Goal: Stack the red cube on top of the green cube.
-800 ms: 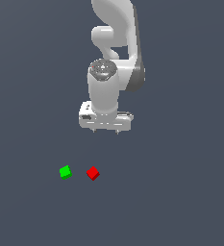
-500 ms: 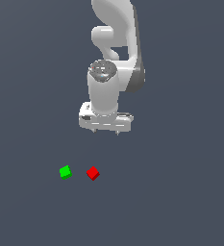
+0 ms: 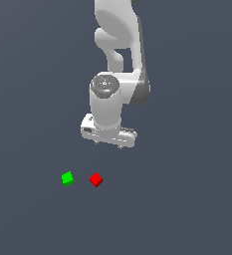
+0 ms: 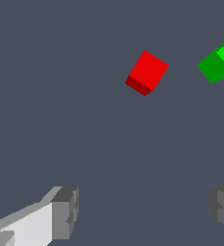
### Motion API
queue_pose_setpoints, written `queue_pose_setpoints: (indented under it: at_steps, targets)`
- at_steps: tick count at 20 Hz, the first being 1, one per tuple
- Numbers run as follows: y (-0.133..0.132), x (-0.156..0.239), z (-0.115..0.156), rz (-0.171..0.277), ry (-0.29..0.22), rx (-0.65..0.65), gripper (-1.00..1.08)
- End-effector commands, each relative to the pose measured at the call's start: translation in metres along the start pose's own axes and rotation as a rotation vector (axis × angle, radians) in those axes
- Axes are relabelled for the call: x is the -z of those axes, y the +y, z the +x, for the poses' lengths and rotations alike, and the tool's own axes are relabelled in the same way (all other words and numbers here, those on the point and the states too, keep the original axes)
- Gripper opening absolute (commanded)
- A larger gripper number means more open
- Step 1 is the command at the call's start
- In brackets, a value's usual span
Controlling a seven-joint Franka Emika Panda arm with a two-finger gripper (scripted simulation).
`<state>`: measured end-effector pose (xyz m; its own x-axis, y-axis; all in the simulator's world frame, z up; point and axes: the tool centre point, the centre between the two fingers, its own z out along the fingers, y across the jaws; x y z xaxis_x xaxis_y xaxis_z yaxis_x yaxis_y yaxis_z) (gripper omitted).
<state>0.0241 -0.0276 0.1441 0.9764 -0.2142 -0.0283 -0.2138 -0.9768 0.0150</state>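
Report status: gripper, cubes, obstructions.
Gripper open, empty, above the floor. Red cube on the floor, apart from green cube. Nothing between them.

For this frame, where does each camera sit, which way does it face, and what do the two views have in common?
Exterior view: off the arm, looking down at the floor; shows the arm and end effector above the red cube and green cube.
Wrist view: on the wrist, looking down past two spread fingertips; the red cube and green cube lie beyond them.
Shared: both cubes, apart on the floor, and the end effector.
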Motion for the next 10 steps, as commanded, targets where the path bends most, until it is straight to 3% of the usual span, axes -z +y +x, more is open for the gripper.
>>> queue_pose_setpoints:
  at_steps: [1, 10]
  targets:
    - [0.000, -0.007, 0.011, 0.002, 0.002, -0.052, 1.00]
    - [0.006, -0.038, 0.061, 0.011, 0.012, -0.285, 1.00]
